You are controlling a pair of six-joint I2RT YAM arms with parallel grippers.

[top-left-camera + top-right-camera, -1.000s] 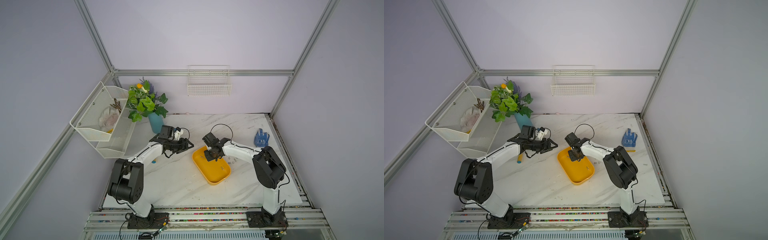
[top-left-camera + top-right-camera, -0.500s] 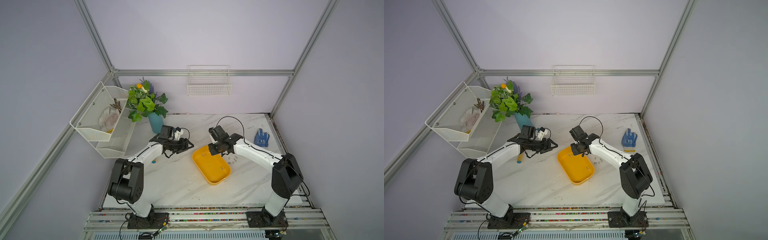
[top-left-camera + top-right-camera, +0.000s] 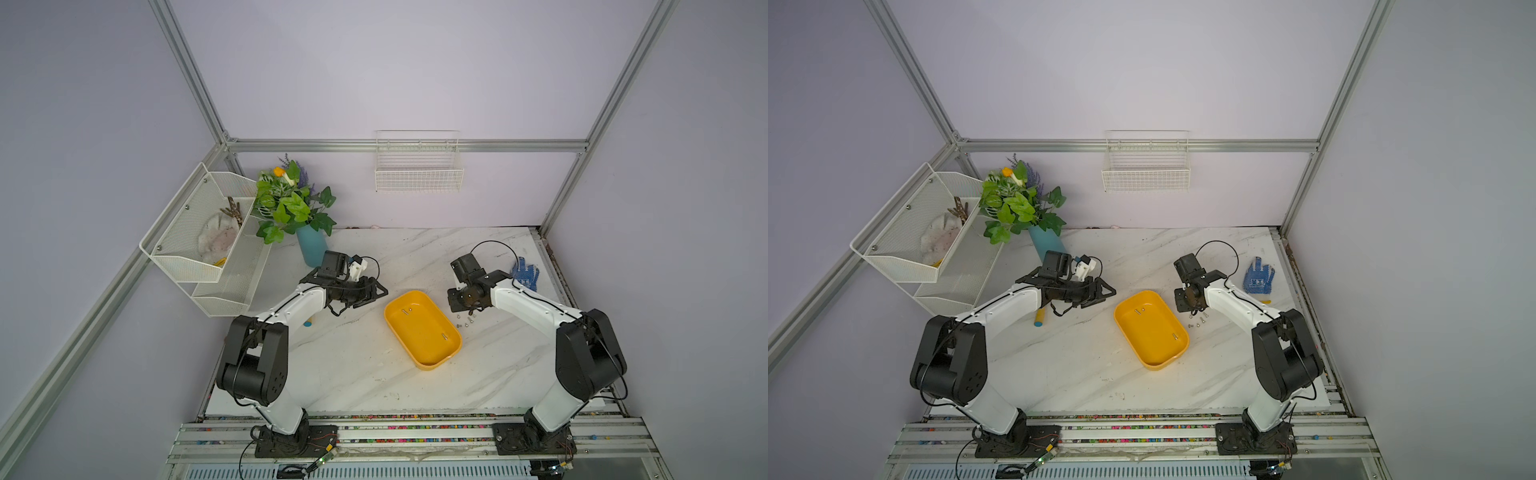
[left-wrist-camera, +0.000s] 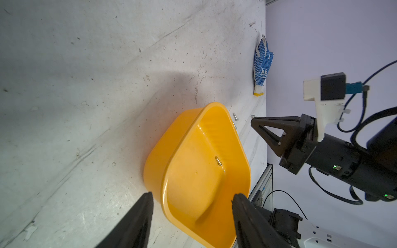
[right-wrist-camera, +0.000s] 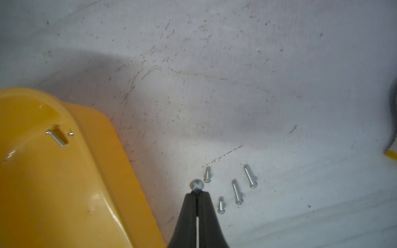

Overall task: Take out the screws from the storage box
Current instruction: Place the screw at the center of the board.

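Note:
The yellow storage box (image 3: 419, 332) (image 3: 1150, 334) lies mid-table, with a few screws on its floor (image 3: 405, 311) (image 4: 218, 161) (image 5: 57, 137). My right gripper (image 3: 471, 311) (image 3: 1194, 311) (image 5: 196, 194) hangs point-down just right of the box, over the table. It is shut on one screw (image 5: 196, 185), whose round head sticks out past the tips. Several more screws (image 5: 236, 193) (image 3: 465, 323) lie loose on the marble beside it. At the box's left end my left gripper (image 3: 376, 297) (image 4: 193, 196) stands open and holds nothing.
A blue dotted glove (image 3: 525, 274) lies at the far right edge. A teal vase with a plant (image 3: 309, 249) and a white mesh rack (image 3: 203, 245) stand at the back left. A wire basket (image 3: 417, 170) hangs on the wall. A yellow marker (image 3: 1039, 320) lies under the left arm.
My right gripper has moved from above the box out to its right side, over the table, still shut. The left arm has not moved.

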